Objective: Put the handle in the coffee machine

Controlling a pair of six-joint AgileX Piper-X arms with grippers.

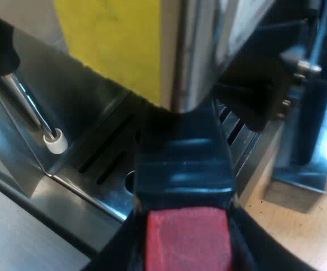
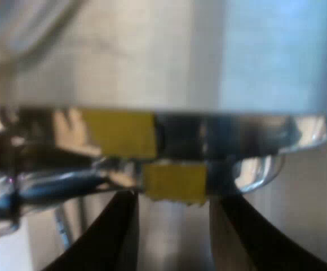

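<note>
Left pincer [image 1: 184, 226] pinches the dark handle [image 1: 180, 152] at its red end, with the far end tucked under the coffee machine [image 1: 118, 45] above the drip tray [image 1: 104, 164]. Right pincer [image 2: 175, 243], spread, hovers close against the machine's metal. Seating looks near; locking and release appear left.

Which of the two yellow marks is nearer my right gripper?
The yellow mark just past the fingertips of the right gripper, centred on their gap; the other mark sits farther off and to one side.
</note>
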